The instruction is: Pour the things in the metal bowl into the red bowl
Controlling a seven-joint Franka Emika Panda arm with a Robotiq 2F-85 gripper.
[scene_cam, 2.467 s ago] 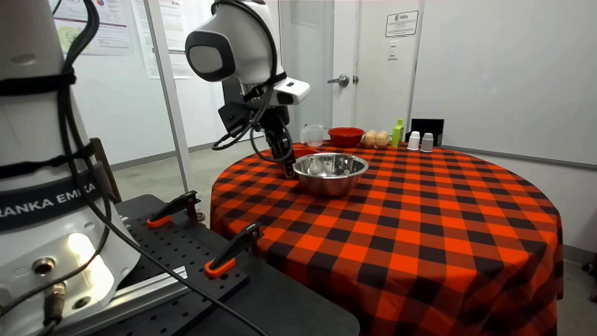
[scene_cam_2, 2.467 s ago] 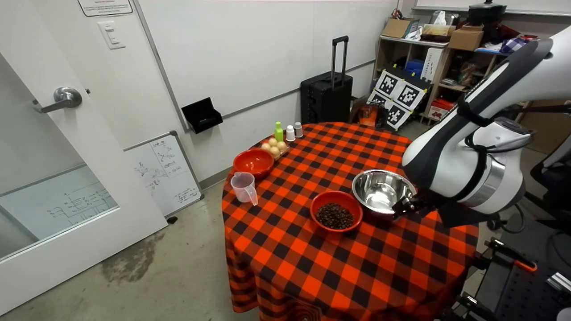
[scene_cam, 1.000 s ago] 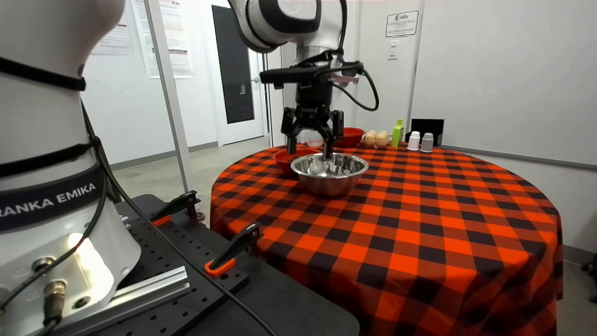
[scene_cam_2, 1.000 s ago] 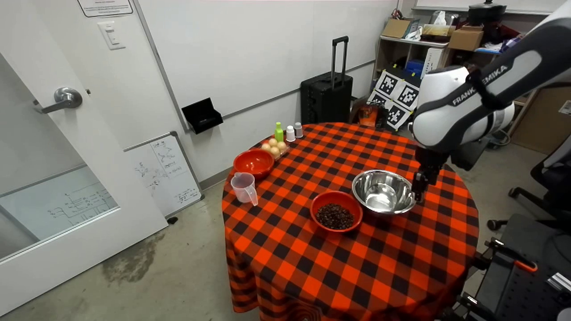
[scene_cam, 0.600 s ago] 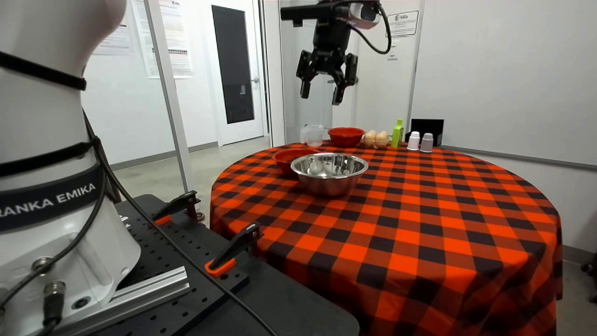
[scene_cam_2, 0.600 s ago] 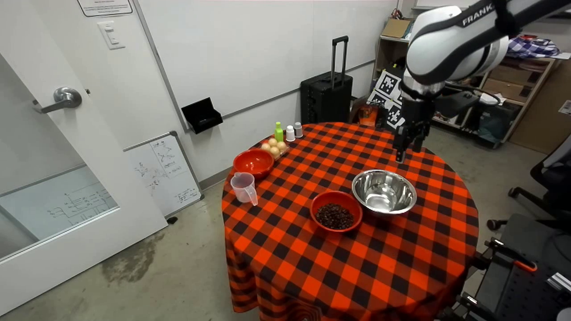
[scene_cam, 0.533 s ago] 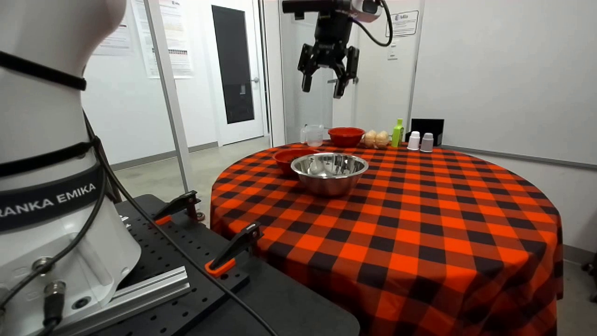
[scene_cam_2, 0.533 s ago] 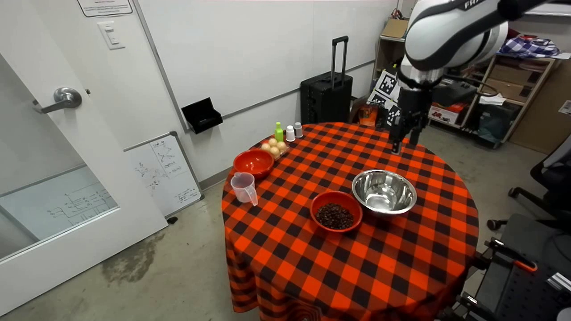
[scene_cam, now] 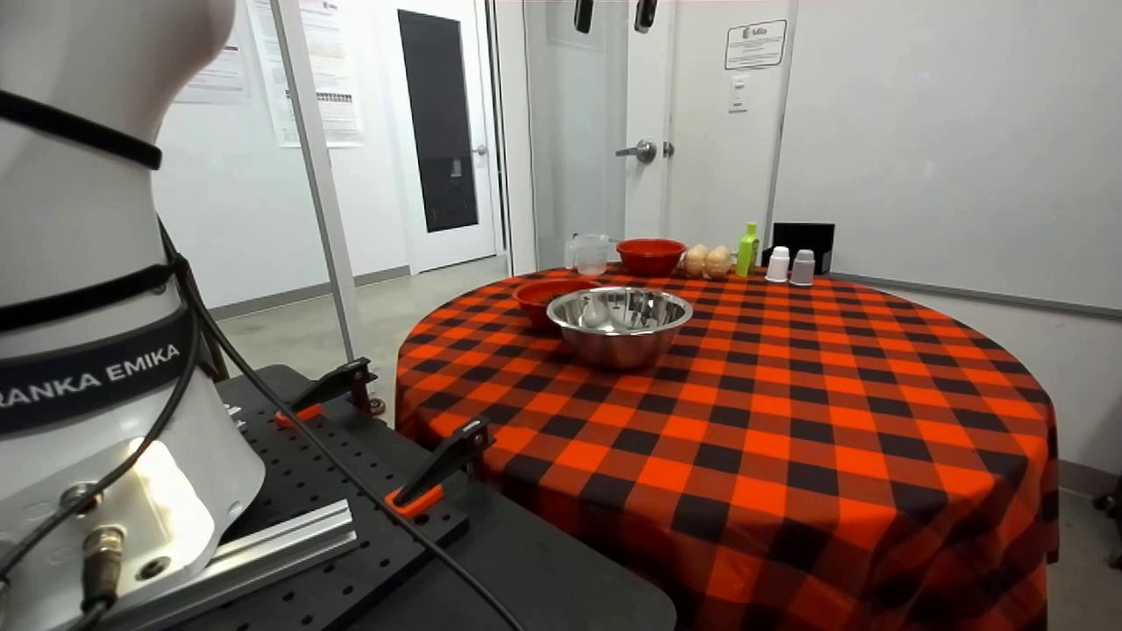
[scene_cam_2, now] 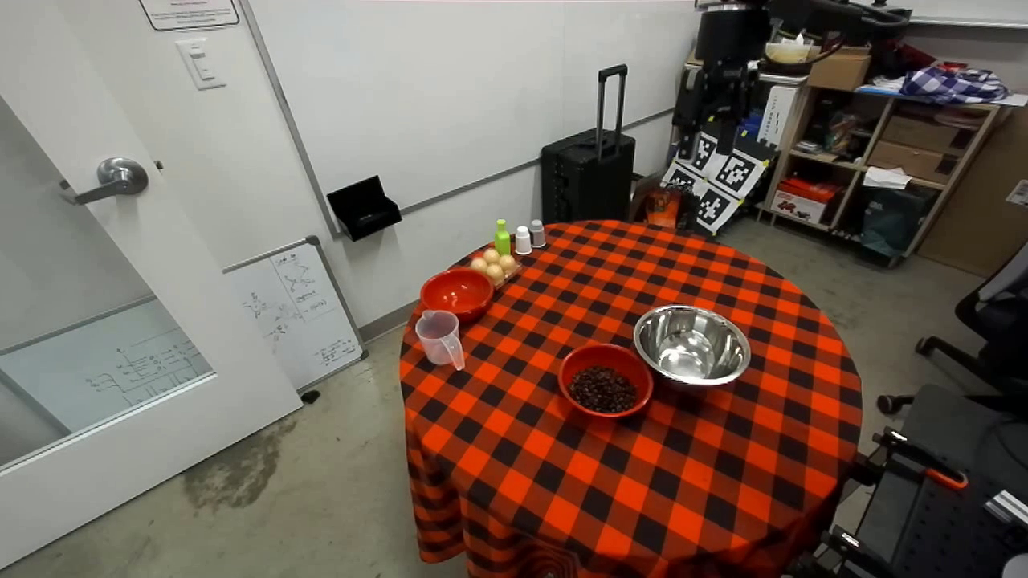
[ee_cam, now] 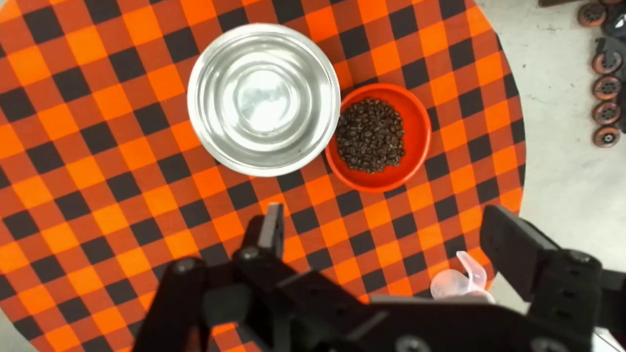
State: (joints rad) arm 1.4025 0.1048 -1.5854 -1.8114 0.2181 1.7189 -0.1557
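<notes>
Silver metal bowl (ee_cam: pixel 264 100): upright on the tablecloth (ee_cam: pixel 122 161), no heap visible inside, beside the red bowl (ee_cam: pixel 415 129) holding the dark beans (ee_cam: pixel 370 134); rim contact cannot be confirmed. Gripper (ee_cam: pixel 384 216) hangs above, jaws apart, nothing between them. Pouring appears complete; step in hand is judged to be final clearance. Next: park clear of both bowls, grasping neither.

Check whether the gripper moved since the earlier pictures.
Yes: in an exterior view, the gripper has risen from below the door handle to above it.
</notes>
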